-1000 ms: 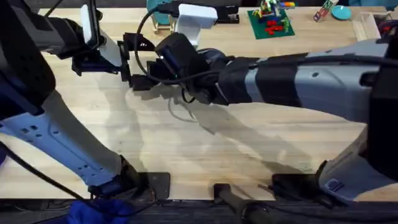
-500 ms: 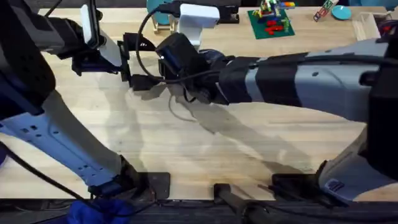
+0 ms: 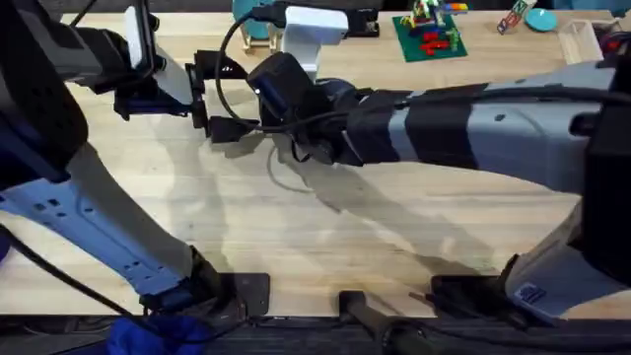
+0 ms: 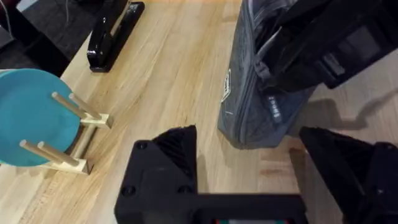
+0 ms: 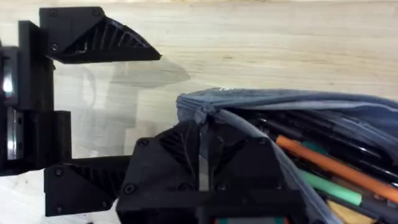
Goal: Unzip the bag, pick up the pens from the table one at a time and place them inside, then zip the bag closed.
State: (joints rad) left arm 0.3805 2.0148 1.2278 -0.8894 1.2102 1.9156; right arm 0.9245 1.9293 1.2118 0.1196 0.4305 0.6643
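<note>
At the bag's end: right gripper [image 5: 202, 163], black fingers pinched on the zipper pull.
Left gripper [image 4: 249, 168]: fingers spread, empty, just beside the soft blue-grey fabric pouch [image 4: 261, 99].
Pouch: lies on the pale plank table [image 3: 394, 227]; mouth gapes.
Done: orange pen [image 5: 336, 165] and green pen [image 5: 329, 190] inside.
Left: zipping closed.
Unclear: zipper's far end, cut off.

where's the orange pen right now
In the right wrist view the orange pen lies inside the open bag, beside the green pen, next to the right gripper.
</note>
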